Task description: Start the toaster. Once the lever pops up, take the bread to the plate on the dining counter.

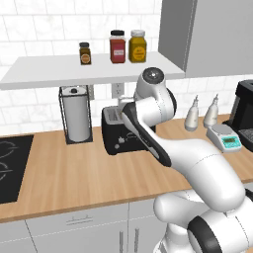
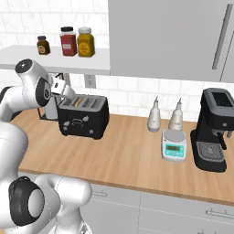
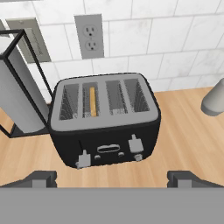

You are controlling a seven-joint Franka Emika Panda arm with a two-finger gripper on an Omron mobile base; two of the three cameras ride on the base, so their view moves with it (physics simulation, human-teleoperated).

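Note:
The black toaster point(image 3: 105, 131) stands on the wood worktop against the tiled wall, also seen at the toaster point(image 2: 83, 116) and toaster point(image 1: 114, 131), where my arm covers part of it. The bread point(image 3: 92, 101) sits sunk on edge in the second slot from the left. The left front lever point(image 3: 83, 159) sits lower than the right lever point(image 3: 134, 143). My gripper point(image 3: 114, 178) hovers in front of and above the toaster, open wide with nothing between its fingers; the gripper point(image 2: 68, 93) is over the toaster's middle. The plate and the dining counter are out of view.
A paper towel holder point(image 1: 77, 114) stands just left of the toaster. Two grey bottles point(image 2: 154, 116), a small scale point(image 2: 174, 145) and a black coffee machine point(image 2: 215, 130) stand to the right. A shelf with three jars point(image 1: 117, 47) hangs above. A cooktop point(image 1: 10, 168) is at the far left.

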